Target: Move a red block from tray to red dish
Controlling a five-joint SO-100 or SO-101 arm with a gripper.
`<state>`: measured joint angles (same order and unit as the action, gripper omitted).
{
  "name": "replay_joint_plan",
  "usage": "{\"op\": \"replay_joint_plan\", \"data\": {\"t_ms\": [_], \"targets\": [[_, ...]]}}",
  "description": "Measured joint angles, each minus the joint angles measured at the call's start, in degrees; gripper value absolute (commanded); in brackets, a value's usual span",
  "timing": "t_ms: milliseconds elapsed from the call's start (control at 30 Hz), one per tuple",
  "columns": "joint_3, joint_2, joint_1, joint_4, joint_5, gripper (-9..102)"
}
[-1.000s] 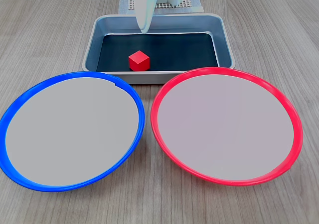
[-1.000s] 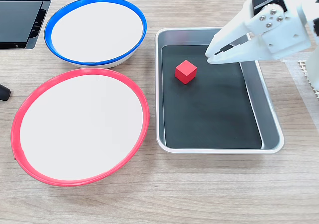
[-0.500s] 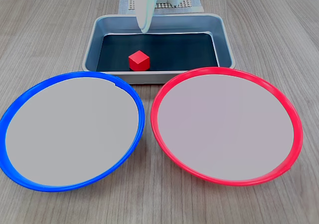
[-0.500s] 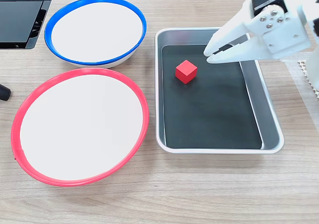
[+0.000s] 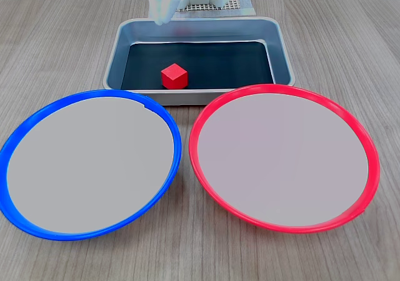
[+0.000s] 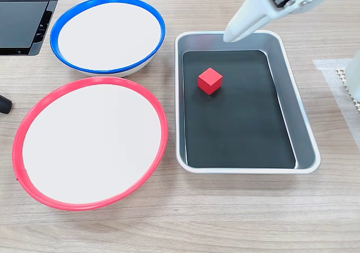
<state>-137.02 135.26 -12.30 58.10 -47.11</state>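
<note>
Red block point(image 5: 174, 76) sits in the tray point(image 5: 117, 56), near its front wall; the blurry jaws point(image 5: 162, 15) hang past the tray's back wall. In another fixed view, the block point(image 6: 210, 80) lies below-left of the jaws point(image 6: 232, 35); open or closed, I cannot tell.

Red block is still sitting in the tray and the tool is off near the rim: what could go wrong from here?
1. The red block sits nearer one end wall of the tray; a descending tool might clip that raised rim.
2. The block lies turned relative to the tray walls, so a misaligned tool could push it rather than grip it.
3. The blue dish sits close to the red dish; an early release could land wrong.
</note>
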Motion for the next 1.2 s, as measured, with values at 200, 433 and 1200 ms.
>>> {"op": "replay_joint_plan", "data": {"t_ms": [200,433,1200], "targets": [[6.0,-17.8,0.0,-3.2,-1.2,25],[7.2,-27.1,0.0,-4.7,-6.9,21],[11.2,-30.2,1.4,-4.1,-9.2,0]]}}
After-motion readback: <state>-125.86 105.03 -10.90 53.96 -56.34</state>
